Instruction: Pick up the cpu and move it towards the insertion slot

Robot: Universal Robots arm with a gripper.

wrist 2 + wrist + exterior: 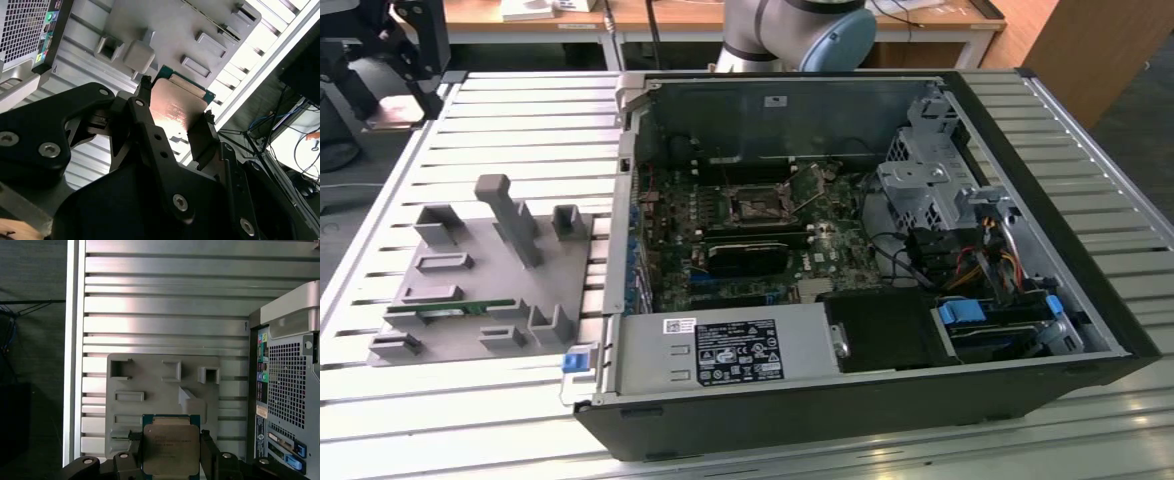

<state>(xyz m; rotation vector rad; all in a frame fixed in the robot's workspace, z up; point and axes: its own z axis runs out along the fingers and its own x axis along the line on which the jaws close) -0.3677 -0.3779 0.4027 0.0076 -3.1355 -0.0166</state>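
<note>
A: Where's the cpu (171, 449) rn?
B: In the gripper (171, 442). Both wrist views show it pinched betw. the two black fingers (207, 446). Jaws are drawn in narrow on opposite edges, metal lid faces the cams, green rim shows on the far edge.
A: Off the fixture?
B: Looks like it, imo. The grey fixture block (160, 385) lies beyond it on the slatted table (165, 310), and the chip overlaps the block's near edge in the first wrist view. The pc case (285, 390) shows its rear panel off to one side.
A: And the insertion slot (758, 205)?
B: Inside the open case, mid-board in the exterior view, w/ a black card (747, 257) just beside it. Well apart from the chip, I'd judge, since the chip hangs outside the case, by the fixture.
A: What can go wrong?
B: Main one: the grip is on thin edges only, so a jolt could let the chip twist or slip out. A drop onto the slats or the board prob. kills the part. Second: the case wall (626, 130) stands betw. chip and slot, so too low a path and chip or fingers clip it. Third: the slot's metal frame. Can't tell if it's up or down. If the chip meets it tilted, pins could bend.
A: Cables?
B: The bundle (903, 255) sits toward the exterior view's right of the slot, near but not over it. Less of a worry, I'd say.
</note>
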